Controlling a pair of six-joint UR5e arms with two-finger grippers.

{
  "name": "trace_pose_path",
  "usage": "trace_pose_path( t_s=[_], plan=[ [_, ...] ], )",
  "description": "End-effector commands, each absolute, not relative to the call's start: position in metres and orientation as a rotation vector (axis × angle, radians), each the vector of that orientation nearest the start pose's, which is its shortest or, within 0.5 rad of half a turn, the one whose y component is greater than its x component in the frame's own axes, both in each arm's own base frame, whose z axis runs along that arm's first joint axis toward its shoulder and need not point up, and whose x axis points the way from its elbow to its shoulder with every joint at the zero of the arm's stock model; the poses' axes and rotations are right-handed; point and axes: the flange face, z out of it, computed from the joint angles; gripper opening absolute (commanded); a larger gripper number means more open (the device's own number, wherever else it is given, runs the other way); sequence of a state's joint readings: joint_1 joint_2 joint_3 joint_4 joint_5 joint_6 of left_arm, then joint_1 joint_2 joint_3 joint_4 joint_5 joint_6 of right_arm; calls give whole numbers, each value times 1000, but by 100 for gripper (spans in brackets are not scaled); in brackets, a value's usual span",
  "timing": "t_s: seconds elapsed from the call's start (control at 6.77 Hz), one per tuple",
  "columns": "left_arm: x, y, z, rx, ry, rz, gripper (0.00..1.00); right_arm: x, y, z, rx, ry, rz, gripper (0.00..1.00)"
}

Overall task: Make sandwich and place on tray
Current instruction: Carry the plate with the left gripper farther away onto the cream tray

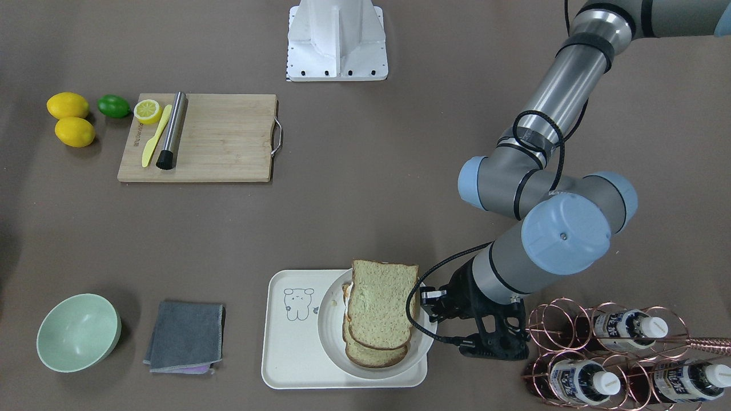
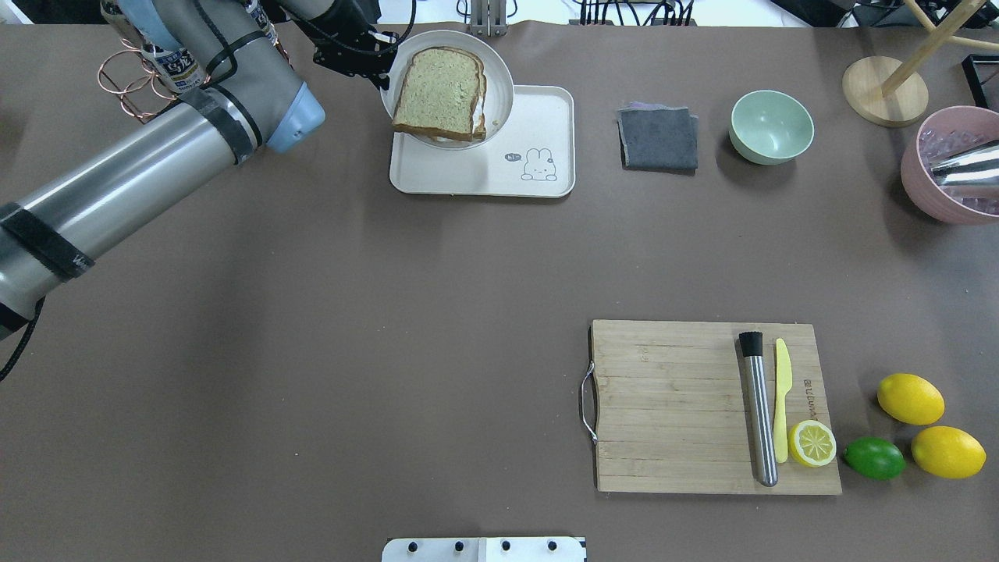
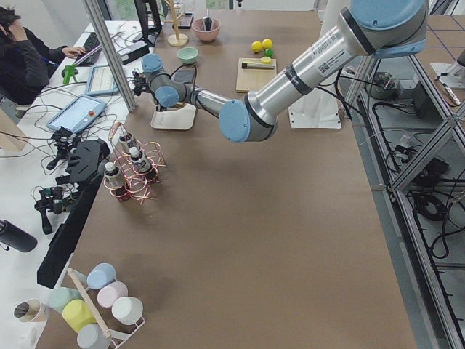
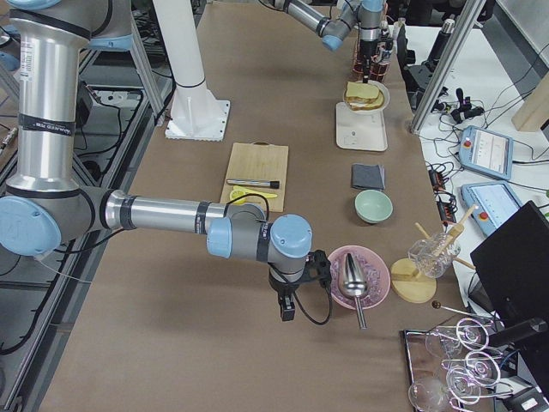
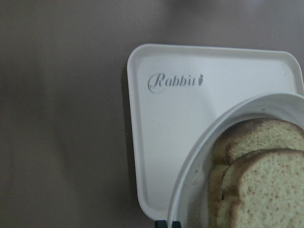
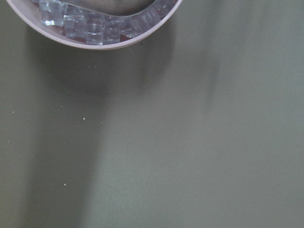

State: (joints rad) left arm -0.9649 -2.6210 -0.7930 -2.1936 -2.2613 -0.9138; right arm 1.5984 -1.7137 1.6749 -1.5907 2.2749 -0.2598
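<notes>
The left gripper (image 1: 427, 303) has its jaws pinched close on the rim of a round white plate (image 1: 330, 325) near the middle. The plate carries the sandwich of two tan speckled bread slices (image 1: 380, 305) over the left end of the cream rectangular tray (image 1: 291, 354). The right gripper (image 4: 288, 302) hangs beside a pink bowl of ice cubes (image 2: 921, 191); how its jaws stand cannot be told

The left claw (image 1: 425, 305) sits at the rim of the round white plate (image 1: 330, 326), which carries the tan bread-slice sandwich (image 1: 380, 311) and lies over the claw-side end of the cream rectangular tray (image 1: 285, 354). Beyond the tray from the claw lie the folded grey cloth (image 1: 185, 337), then the pale green bowl (image 1: 77, 332); behind the claw stands the copper wire bottle rack (image 1: 605, 354).
</notes>
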Motion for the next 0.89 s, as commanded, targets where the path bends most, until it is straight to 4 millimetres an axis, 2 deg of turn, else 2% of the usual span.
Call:
trace_pose_path(
  t_s=[0.0, 0.3, 0.59, 0.74],
  plan=[
    [478, -757, 238, 212, 1027, 51, 0, 81, -425, 680, 45, -706, -201, 100],
    [518, -732, 226, 250, 1036, 82, 0, 81, -430, 681, 42, -705, -197, 100],
    [529, -727, 224, 278, 1030, 38, 0, 81, -429, 688, 29, -708, -192, 100],
    [529, -727, 225, 286, 1024, 33, 91, 80, -434, 692, 21, -709, -190, 100]
  ],
)
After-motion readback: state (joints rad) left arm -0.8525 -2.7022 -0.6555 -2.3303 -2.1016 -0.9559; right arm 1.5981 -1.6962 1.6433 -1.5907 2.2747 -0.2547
